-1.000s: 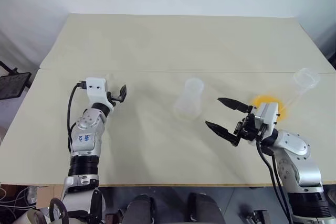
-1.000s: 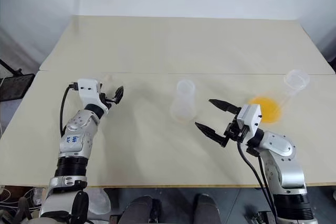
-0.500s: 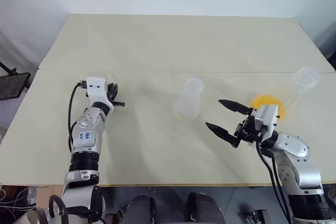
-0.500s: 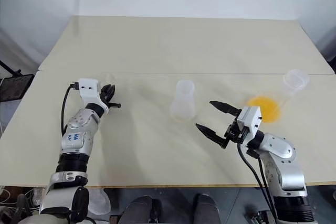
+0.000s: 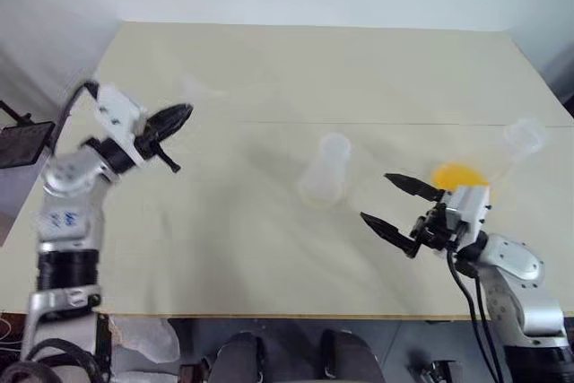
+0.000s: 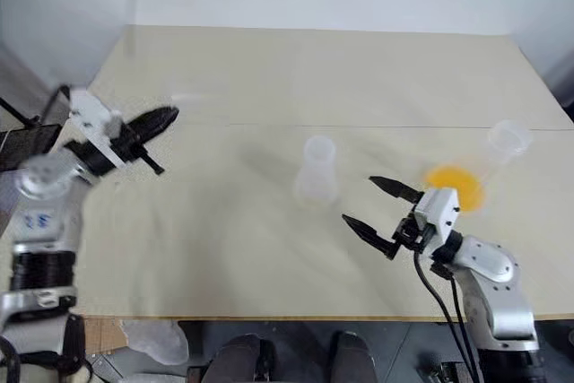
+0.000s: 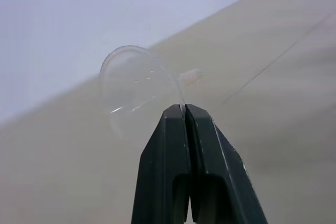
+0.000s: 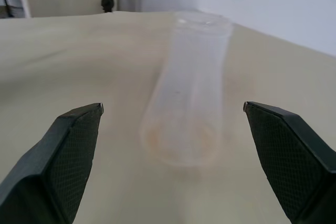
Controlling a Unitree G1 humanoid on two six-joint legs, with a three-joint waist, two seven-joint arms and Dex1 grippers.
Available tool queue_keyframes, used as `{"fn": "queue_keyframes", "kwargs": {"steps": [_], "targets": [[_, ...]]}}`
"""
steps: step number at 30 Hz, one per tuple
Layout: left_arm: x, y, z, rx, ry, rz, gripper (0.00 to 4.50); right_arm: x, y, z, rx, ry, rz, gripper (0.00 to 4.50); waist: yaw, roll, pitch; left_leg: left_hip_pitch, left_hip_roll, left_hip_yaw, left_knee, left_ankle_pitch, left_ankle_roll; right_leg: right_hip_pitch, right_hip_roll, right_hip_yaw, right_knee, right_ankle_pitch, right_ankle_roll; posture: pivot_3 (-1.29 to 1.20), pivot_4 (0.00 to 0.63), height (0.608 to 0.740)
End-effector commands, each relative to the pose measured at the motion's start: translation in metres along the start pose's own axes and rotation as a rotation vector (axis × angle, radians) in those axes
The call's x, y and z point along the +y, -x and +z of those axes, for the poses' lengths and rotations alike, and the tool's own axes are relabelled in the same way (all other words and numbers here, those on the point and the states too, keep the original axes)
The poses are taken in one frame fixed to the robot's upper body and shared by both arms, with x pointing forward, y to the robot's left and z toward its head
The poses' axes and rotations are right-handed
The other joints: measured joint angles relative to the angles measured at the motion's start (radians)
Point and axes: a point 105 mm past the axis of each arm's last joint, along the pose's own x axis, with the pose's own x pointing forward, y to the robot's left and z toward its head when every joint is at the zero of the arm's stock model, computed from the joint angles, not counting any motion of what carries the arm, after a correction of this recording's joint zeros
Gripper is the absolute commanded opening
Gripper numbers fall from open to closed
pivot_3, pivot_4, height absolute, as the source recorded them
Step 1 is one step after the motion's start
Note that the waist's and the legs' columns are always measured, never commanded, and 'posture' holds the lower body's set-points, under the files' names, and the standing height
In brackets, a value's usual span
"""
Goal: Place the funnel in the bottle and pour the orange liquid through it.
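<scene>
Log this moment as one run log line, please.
left claw: shut on funnel, above table | right claw: open, facing bottle | orange liquid: unpoured

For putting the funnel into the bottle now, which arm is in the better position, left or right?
Left. The left gripper is shut on the funnel and holds it above the table. The right gripper is open and empty, facing the bottle.
</scene>
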Motion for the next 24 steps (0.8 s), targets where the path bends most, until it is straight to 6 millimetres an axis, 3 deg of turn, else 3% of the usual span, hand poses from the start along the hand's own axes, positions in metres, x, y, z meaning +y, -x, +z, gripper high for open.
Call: {"fn": "queue_keyframes", "kwargs": {"steps": [1, 10, 19, 24], "targets": [[-0.029, -0.024, 0.039, -0.032, -0.042, -0.337, 0.02, -0.003, 0.010, 0.027, -0.055, 0.069, -0.062, 4.50, -0.001, 0.000, 0.000, 0.000, 0.000, 0.000, 0.000, 0.000, 0.000, 0.000, 0.000, 0.000, 0.000, 0.000, 0.000, 0.00, 0.150, 0.740], [-0.048, -0.083, 0.068, 0.124, -0.245, -0.670, 0.02, 0.006, 0.029, 0.018, -0.007, 0.048, -0.162, 4.50, -0.011, 0.000, 0.000, 0.000, 0.000, 0.006, -0.002, 0.000, -0.001, -0.002, 0.001, 0.002, -0.002, 0.000, 0.000, 0.00, 0.150, 0.740], [-0.059, -0.103, 0.050, 0.220, -0.356, -0.740, 0.02, 0.012, 0.029, 0.015, -0.011, 0.033, -0.195, 4.50, -0.010, 0.000, 0.000, 0.000, 0.001, 0.006, -0.002, 0.000, 0.000, -0.003, 0.002, 0.003, -0.001, 0.000, 0.000, 0.00, 0.150, 0.740], [-0.075, -0.112, 0.059, 0.152, -0.334, -0.808, 0.02, 0.013, 0.029, 0.013, -0.011, 0.029, -0.202, 4.50, -0.002, 0.000, 0.000, -0.001, 0.001, 0.006, -0.001, 0.000, 0.000, -0.003, 0.001, 0.003, -0.001, 0.000, 0.000, 0.00, 0.150, 0.740]]}}
